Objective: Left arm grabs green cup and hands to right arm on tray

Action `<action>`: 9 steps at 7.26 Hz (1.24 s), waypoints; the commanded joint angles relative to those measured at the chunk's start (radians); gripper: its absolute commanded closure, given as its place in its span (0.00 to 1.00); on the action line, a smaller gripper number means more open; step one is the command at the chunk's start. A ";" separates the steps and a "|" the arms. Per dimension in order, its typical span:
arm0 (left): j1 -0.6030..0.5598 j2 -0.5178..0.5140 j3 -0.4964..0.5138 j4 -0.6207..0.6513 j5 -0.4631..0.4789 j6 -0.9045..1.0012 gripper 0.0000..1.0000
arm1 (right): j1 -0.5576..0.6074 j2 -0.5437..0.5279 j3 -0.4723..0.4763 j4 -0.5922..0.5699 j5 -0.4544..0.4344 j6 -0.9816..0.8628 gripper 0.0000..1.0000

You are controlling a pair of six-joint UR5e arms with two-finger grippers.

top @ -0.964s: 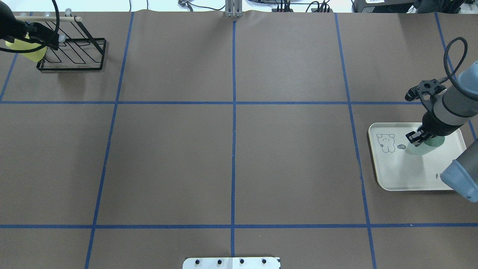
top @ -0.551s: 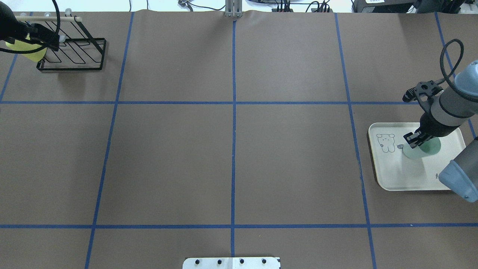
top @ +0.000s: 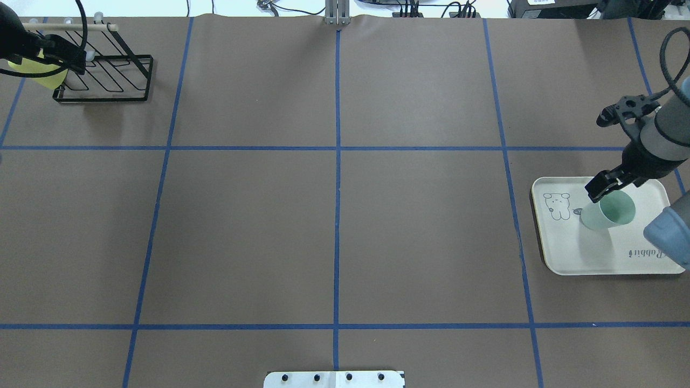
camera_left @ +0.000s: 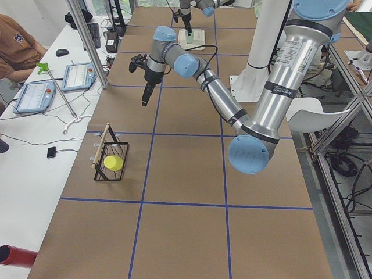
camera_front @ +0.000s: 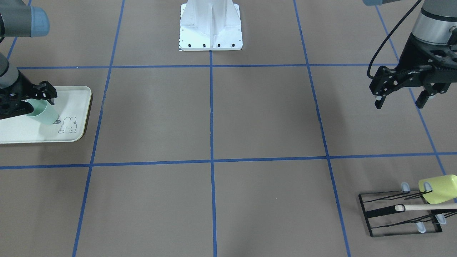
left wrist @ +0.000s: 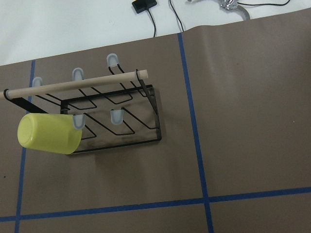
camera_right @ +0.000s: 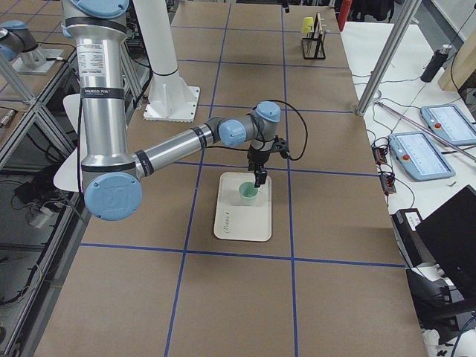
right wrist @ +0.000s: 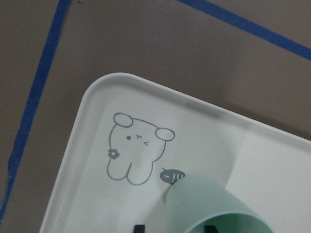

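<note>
Standing upright on the tray [top: 566, 253] beside its bunny drawing [top: 558, 206], the green cup [top: 606, 214] sits just under the right gripper [top: 602, 189], fingers [right wrist: 139, 228] seemingly parted astride its rim; the left gripper [camera_front: 399, 104] hangs spread, empty, near a rack [camera_front: 392, 214] bearing a yellow-green cup [camera_front: 441, 188]

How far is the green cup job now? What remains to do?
Done, it seems: the green cup is on the tray, so the handover has happened; the left gripper is open, empty, far off. In hand: the right gripper is at the cup's rim. To do: withdrawing.
</note>
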 commanded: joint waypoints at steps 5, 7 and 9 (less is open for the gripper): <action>-0.112 0.154 0.003 0.057 -0.106 0.385 0.00 | 0.372 0.082 -0.059 -0.196 0.227 -0.330 0.00; -0.194 0.269 0.012 0.042 -0.180 0.512 0.00 | 0.406 0.069 -0.063 -0.170 0.228 -0.333 0.00; -0.377 0.285 0.177 0.044 -0.410 0.594 0.00 | 0.422 0.055 -0.088 -0.170 0.236 -0.322 0.00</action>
